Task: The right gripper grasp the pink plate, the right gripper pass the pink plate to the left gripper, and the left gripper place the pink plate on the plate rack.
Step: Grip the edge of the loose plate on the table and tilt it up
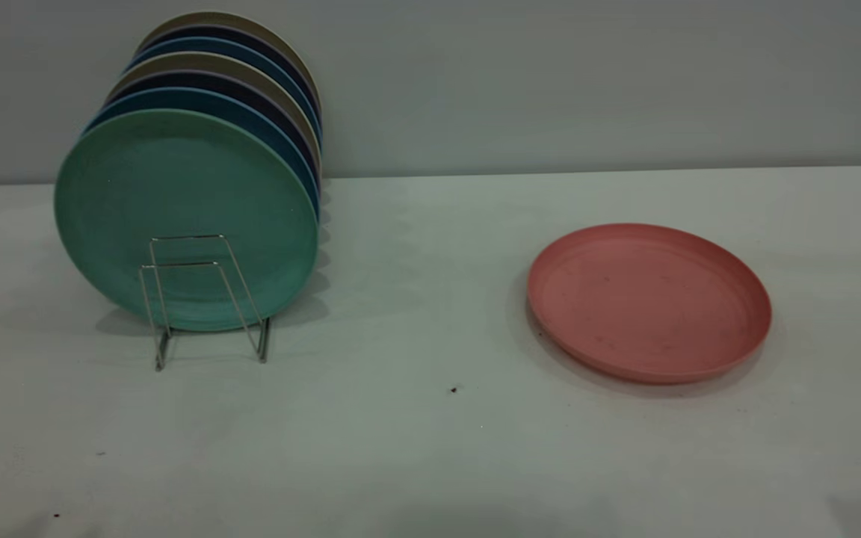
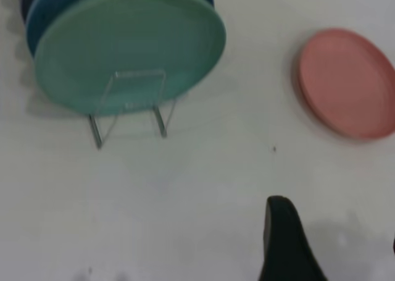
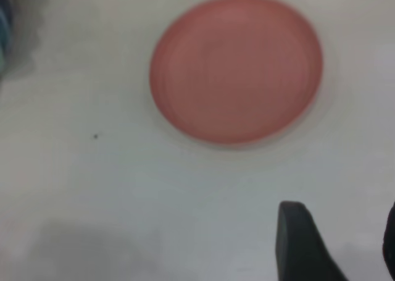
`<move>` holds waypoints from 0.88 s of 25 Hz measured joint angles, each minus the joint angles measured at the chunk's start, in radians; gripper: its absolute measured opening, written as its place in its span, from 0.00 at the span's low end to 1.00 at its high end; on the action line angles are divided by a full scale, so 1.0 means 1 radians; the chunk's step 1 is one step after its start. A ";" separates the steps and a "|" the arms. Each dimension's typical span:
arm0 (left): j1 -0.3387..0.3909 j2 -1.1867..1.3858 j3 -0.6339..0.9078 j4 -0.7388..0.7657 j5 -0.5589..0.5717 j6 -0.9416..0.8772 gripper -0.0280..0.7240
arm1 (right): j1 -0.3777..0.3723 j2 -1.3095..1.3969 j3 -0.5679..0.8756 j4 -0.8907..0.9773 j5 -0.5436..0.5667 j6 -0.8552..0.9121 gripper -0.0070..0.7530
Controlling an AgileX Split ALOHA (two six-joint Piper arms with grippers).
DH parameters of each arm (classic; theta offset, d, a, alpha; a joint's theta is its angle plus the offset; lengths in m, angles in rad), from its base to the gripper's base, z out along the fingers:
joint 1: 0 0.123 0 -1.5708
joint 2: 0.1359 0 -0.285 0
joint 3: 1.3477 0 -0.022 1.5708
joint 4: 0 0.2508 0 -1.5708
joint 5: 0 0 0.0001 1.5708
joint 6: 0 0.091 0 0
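well, the round salmon-pink plastic plate (image 1: 649,302) lies flat toward the tabletop's (image 1: 415,448) right edge, well apart from the thin silver wire rack (image 1: 206,299) (green plate (image 1: 184,202) foremost). both grippers' fingers spread apart, empty: left gripper (image 2: 333,250), right gripper (image 3: 339,244).

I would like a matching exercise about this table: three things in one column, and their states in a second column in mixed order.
Things:
1. pink plate
2. green plate
3. plate rack

States:
A. stands on edge at the front of a row of plates
B. lies flat on the table, alone
C. wire loops holding the plates upright

Pairs: 1-B, 2-A, 3-C
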 joint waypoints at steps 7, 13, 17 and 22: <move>0.000 -0.001 0.000 -0.003 -0.027 0.125 0.63 | 0.000 0.419 -0.195 0.212 -0.034 -0.249 0.47; 0.000 -0.001 0.000 -0.004 -0.031 0.144 0.63 | -0.073 0.662 -0.374 0.336 0.090 -0.427 0.49; 0.000 -0.001 0.000 -0.004 -0.031 0.151 0.63 | -0.177 0.769 -0.474 0.402 0.200 -0.517 0.49; 0.000 -0.001 0.000 -0.004 -0.037 0.154 0.63 | -0.230 0.907 -0.557 0.422 0.252 -0.536 0.49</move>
